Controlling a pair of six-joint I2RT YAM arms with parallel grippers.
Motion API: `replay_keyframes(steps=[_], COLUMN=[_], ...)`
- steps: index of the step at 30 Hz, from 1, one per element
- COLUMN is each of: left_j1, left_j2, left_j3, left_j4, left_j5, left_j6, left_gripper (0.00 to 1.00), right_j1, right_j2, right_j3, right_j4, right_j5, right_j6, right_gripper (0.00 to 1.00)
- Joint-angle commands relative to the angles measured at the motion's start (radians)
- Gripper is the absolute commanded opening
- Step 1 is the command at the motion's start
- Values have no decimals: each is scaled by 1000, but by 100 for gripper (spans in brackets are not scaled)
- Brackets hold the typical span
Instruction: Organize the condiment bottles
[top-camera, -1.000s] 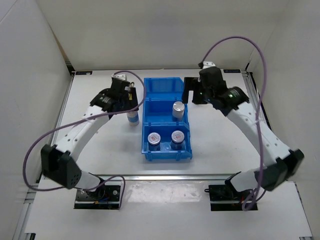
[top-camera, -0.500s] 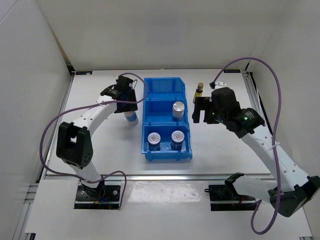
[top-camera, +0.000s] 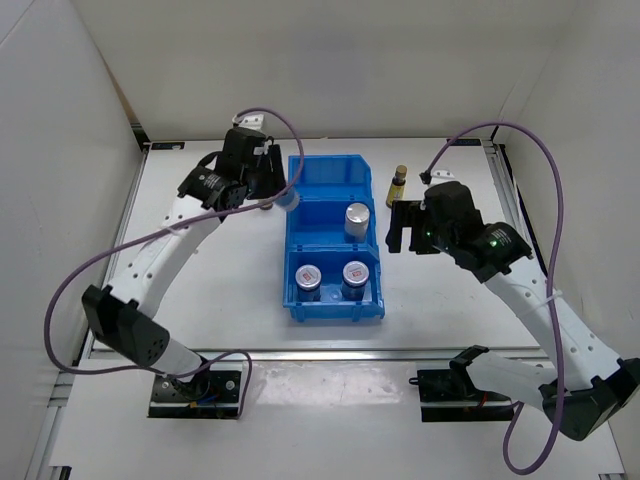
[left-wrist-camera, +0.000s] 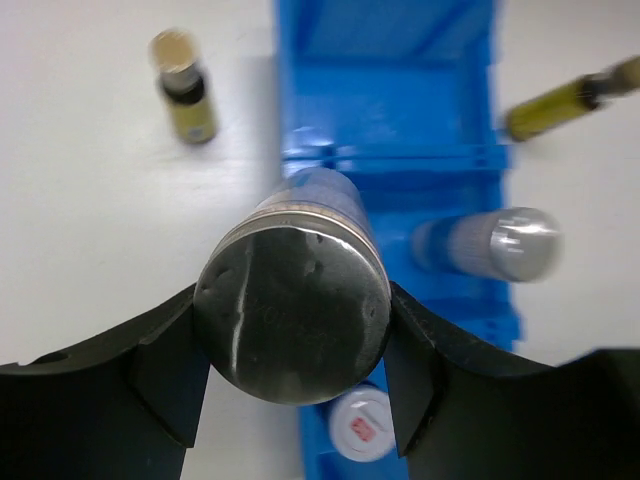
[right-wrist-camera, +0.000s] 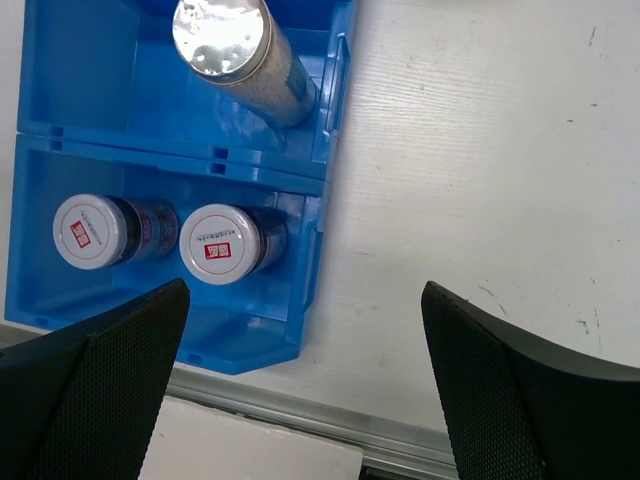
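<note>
The left pincer is clenched on one white silver-topped cylinder. In the left wrist view its two black fingers press against opposite sides of the body, just under the silver cap. From above, this cylinder is tilted, with its lower end over the 9 o'clock rim of the blue bin, about level with the divider between the far and middle compartments.

The other white cylinder stands upright in the middle compartment, toward its 3 o'clock wall. A short jar and its twin jar, both with red-marked lids, sit side by side in the near compartment at the bin's 6 o'clock end.

One amber bottle stands on the desk at 3 o'clock of the far compartment, close to the bin wall but apart from it. A second amber bottle shows fully only in the left wrist view, upright on the desk on the bin's 9 o'clock side, toward the 12 o'clock end.

The right pincer is released, its jaws spread wide and grasping nothing. It hovers over bare desk at 3 o'clock of the bin, just at 6 o'clock of the first amber bottle.
</note>
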Motion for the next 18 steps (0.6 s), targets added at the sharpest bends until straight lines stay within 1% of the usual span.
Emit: replay_keyframes(steps=[1, 3, 5, 7, 9, 10, 17, 18], left_j1=[-93, -130, -172, -191, -212, -213, -213, -213], left_j2=[-44, -18, 38, 99, 137, 174, 291, 301], left_j3=[61, 61, 61, 61, 71, 71, 103, 103], left_j4=[48, 48, 57, 69, 80, 80, 80, 80], left_j5=[32, -6, -16, -16, -50, -59, -116, -116], left_j6=[-13, -4, -4, 7, 7, 7, 7, 7], left_gripper=[30, 30, 30, 30, 30, 30, 30, 31], right_j1=[7, 7, 7, 7, 7, 7, -2, -2], right_j2=[-11, -11, -11, -11, -11, -22, -64, -73], right_j3=[-8, -8, -8, 1, 11, 12, 12, 12], right_j4=[1, 1, -8, -17, -31, -44, -84, -93], right_j5=[-6, -6, -6, -6, -6, -6, 14, 23], right_j6=[-7, -7, -7, -7, -7, -7, -7, -7], right_gripper=[100, 100, 100, 100, 100, 100, 100, 100])
